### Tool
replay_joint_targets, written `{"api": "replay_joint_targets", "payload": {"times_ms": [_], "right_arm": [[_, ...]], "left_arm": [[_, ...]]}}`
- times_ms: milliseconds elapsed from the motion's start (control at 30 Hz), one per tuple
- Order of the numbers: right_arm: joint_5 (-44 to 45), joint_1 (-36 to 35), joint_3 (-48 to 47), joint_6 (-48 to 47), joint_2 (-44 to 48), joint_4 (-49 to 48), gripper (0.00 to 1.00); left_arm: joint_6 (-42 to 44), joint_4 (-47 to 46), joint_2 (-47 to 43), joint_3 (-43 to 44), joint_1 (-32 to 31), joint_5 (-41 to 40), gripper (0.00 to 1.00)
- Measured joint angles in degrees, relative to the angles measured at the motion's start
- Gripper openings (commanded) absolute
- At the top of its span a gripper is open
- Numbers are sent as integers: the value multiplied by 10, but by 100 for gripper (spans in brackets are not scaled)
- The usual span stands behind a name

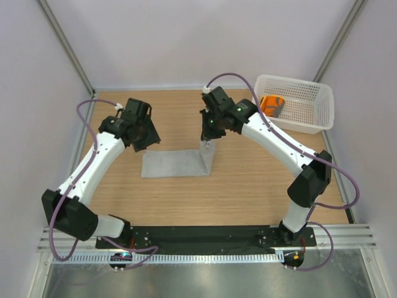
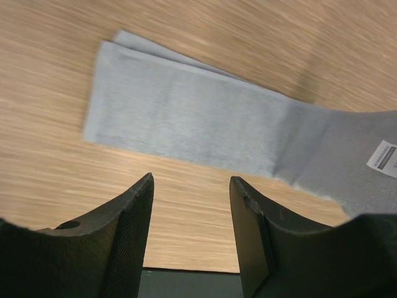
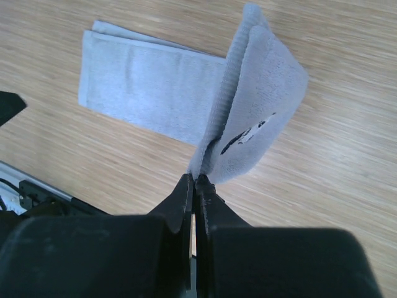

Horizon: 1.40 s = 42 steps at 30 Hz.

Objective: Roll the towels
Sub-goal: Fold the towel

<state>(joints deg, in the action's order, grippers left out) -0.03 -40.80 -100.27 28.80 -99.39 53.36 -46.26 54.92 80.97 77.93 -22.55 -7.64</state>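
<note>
Surface: pale wood-grain tabletop, matte, with plain white walls on three sides.
Grey towel: soft light-grey terry with a fine looped pile, folded into a long narrow strip; two layers show at its left end.
Position: middle of the tabletop, between the two arms.
Long axis: runs left to right across the tabletop; the left part lies flat, and the right end is lifted and hangs folded over on itself.
Tag: small white rectangle near the raised end, with dark print too small to read.
Right fingers: black, clenched tight on the edge of the raised end, holding it off the wood.
Left fingers: black with ribbed inner faces, spread apart and grasping nothing, above bare wood just beside the strip's long edge.
Orange towel: small, bright orange, bundled up inside the basket.
Basket: white plastic, rectangular, perforated walls, at the far right corner, well apart from the grey towel.
</note>
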Motion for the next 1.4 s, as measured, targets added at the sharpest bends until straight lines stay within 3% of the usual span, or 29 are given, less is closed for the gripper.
{"api": "replay_joint_targets", "payload": {"times_ms": [267, 533, 800, 1400], "right_arm": [[0, -67, -104, 22, -85, 3, 1], [-7, -122, -169, 42, -179, -14, 1], [-34, -147, -184, 57, -233, -54, 1], [-60, -165, -184, 92, -327, -193, 1]], "left_arm": [[80, 52, -112, -71, 52, -65, 57], [127, 43, -179, -180, 83, -84, 58], [136, 16, -280, -193, 84, -100, 66], [136, 10, -269, -202, 84, -115, 66]]}}
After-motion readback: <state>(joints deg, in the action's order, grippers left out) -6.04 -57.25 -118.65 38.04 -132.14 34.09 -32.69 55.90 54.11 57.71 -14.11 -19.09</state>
